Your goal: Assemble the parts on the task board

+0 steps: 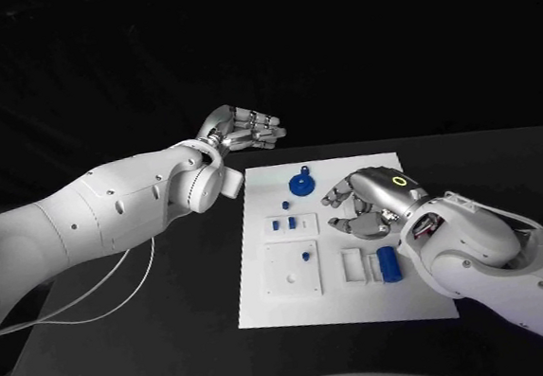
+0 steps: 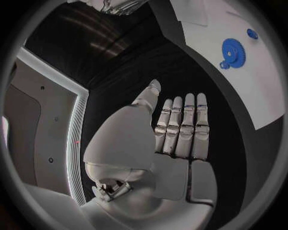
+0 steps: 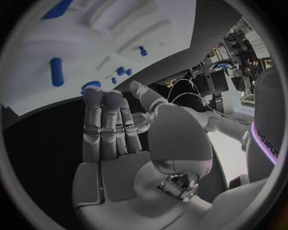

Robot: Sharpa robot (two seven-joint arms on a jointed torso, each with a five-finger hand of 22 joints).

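Both robot hands hold nothing: we see the left robot hand [image 1: 241, 129] flat-fingered beyond the task board [image 1: 269, 308], the right robot hand [image 1: 370, 200] loosely spread above it. Just beside its fingers lies a toothed blue gear [image 1: 302, 183]; a smooth blue cylinder [image 1: 388, 263] sits by its wrist.

You are looking at a dim scene; the white task board [image 1: 270, 289] is glaring against the black bench [image 1: 130, 353]. Wrist views are bending edges strongly.
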